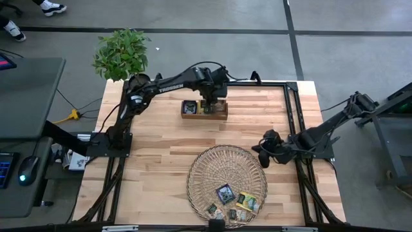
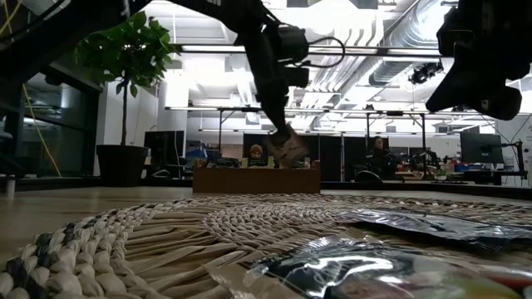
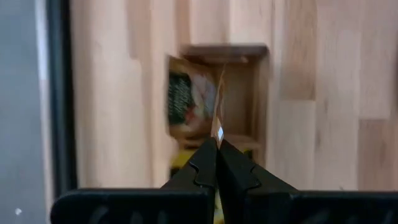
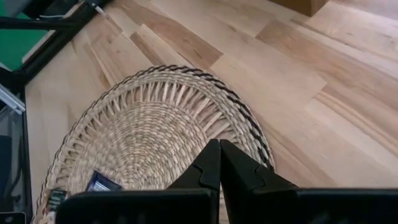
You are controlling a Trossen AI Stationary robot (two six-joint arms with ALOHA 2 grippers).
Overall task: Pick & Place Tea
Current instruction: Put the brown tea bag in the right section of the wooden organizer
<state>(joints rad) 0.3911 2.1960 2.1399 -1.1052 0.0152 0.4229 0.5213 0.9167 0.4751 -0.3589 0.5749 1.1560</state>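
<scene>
Over the small wooden box [image 1: 204,109] at the far side of the table [image 1: 154,161] we see the left gripper [image 1: 210,103] reaching down, its fingers [image 3: 205,168] pressed together on the edge of a tea sachet [image 3: 189,102] that hangs into one of the box's compartments; in the left wrist view the sachet is seen edge-on as a thin brown strip, and the dark green label to its left is on another sachet in the box. In the low view the same gripper [image 2: 283,137] sits just above the box [image 2: 256,178], with the sachet at its tips. Nearer to us lies the round woven tray [image 1: 212,171], and at its near edge we count a few more tea sachets [image 1: 225,193], one dark blue, the others green and yellow, lying flat and close together. The right gripper [image 1: 265,154] hovers beside the tray's right rim, above the table, its fingers [image 4: 208,168] closed together on nothing. A potted plant [image 1: 121,53] stands off the table's far left corner.
</scene>
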